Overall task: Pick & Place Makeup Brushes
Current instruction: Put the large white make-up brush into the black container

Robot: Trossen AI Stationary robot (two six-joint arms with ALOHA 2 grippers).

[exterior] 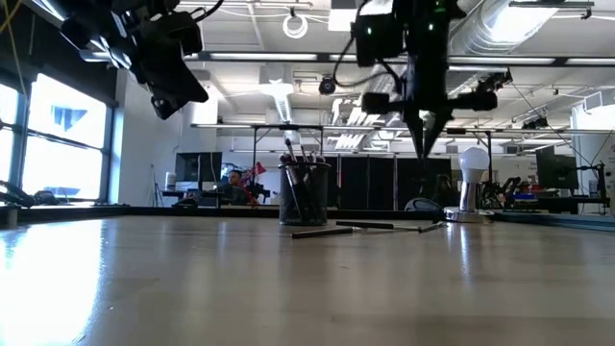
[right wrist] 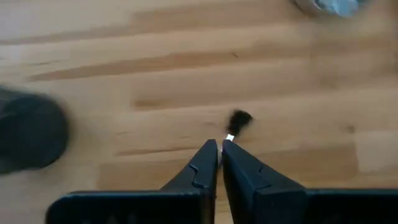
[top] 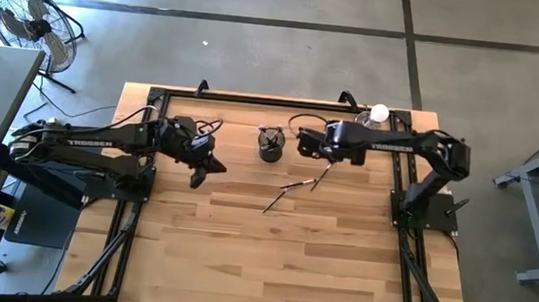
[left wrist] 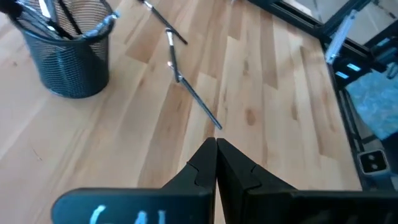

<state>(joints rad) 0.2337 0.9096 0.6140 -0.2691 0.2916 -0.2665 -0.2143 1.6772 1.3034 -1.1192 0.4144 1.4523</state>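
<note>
Right gripper (right wrist: 219, 144) above the pale wooden plank desk (top: 270, 259), beside the black mesh cup (top: 270, 144); its fingers are nearly closed and empty, above a thin makeup brush with a dark bristle tip (right wrist: 236, 124) lying on the desk. Two more thin dark makeup brushes (top: 296, 188) lie flat on the desk near the cup. Left gripper (left wrist: 216, 146) hovers, fingers closed, empty.

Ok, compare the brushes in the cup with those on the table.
Cup brushes stand leaning in the mesh cup; table brushes lie flat on the table. Cup brushes are bunched; table brushes are spread apart. Both are thin, dark sticks.
</note>
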